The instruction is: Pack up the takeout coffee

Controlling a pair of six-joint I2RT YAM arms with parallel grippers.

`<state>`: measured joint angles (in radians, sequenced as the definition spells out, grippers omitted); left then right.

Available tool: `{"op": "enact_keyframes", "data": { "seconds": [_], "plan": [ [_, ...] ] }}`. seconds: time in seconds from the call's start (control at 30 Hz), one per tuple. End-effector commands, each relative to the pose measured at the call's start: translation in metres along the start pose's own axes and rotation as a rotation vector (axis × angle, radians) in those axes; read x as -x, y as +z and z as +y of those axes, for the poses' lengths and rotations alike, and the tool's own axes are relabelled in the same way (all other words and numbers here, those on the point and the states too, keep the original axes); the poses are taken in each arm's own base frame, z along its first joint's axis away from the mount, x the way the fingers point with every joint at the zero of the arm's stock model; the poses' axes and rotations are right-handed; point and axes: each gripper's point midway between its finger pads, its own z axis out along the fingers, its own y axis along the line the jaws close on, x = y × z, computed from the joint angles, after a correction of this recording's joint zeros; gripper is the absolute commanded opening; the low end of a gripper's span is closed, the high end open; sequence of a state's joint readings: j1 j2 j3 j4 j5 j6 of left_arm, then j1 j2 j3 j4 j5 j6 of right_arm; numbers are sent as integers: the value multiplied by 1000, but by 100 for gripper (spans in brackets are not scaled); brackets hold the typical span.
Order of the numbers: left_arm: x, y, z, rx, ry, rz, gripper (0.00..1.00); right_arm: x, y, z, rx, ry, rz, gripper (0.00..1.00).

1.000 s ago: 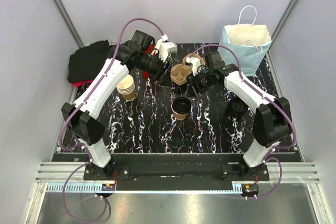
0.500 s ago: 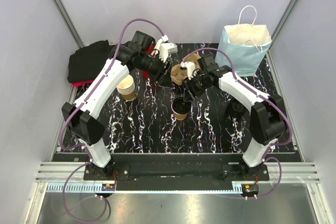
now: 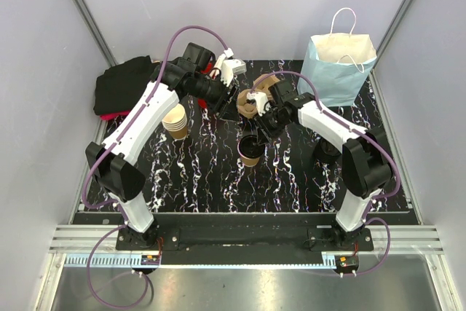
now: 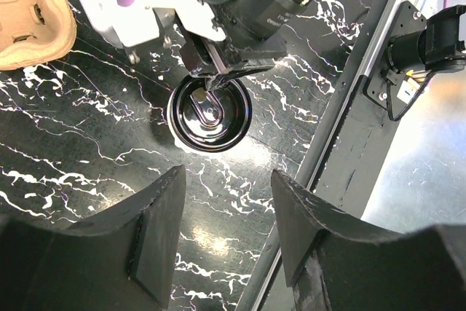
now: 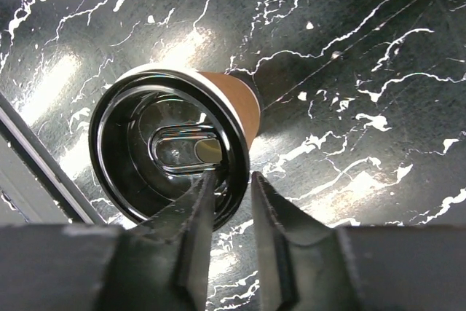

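Takeout coffee cup [image 3: 250, 151]: tan paper with its black lid [image 5: 164, 154] on. It stands upright on the black marbled worktop [image 3: 196, 172], just on the near side of the pulp cup carrier [image 4: 29, 12], towards my bases.
Right tool [image 5: 231, 183]: I have it down over the cup's edge, on the side facing the carrier. One finger lies over the lid and the other outside it. The lid's rim sits in the narrow gap between them. Whether they actually pinch the rim, I cannot tell.
Left tool [image 4: 227, 180]: I hold its fingers about half open with nothing between them. It is raised off the worktop just left of the carrier, and its camera looks down on the cup.
Pulp cup carrier: it lies on the worktop, partly covered by my right arm in the top view.
Stack of tan paper cups [image 3: 175, 120]: left of the carrier, beside my left forearm.
Blue paper bag [image 3: 338, 74]: upright, with white handles, right of the carrier and well apart from it.
Black cloth [image 3: 124, 87]: bunched up far to the left of the carrier.
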<state>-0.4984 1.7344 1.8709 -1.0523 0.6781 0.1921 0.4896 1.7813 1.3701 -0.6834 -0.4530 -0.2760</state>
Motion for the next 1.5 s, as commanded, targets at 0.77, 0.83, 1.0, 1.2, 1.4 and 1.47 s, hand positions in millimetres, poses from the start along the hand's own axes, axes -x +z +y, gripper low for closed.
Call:
{"op": "enact_keyframes", "data": {
  "seconds": [0.77,0.83,1.0,1.2,1.4,1.47],
  "plan": [
    [12,-10,-12,-28,47,-58,54,41,-42,7,-102,-120,-123,33],
    [12,-11,-13,-31,47,-58,54,38,-39,7,-101,-124,-109,36],
    [13,-10,-13,-37,46,-59,54,29,-28,0,-120,-126,-70,37],
    [12,-9,-13,-38,46,-57,54,19,-18,2,-101,-126,-38,38],
    [11,-9,-13,-37,44,-55,54,12,-12,-2,-112,-126,-10,43],
    [11,-9,-13,-38,45,-56,54,11,-11,-2,-112,-129,-5,43]
  ]
}}
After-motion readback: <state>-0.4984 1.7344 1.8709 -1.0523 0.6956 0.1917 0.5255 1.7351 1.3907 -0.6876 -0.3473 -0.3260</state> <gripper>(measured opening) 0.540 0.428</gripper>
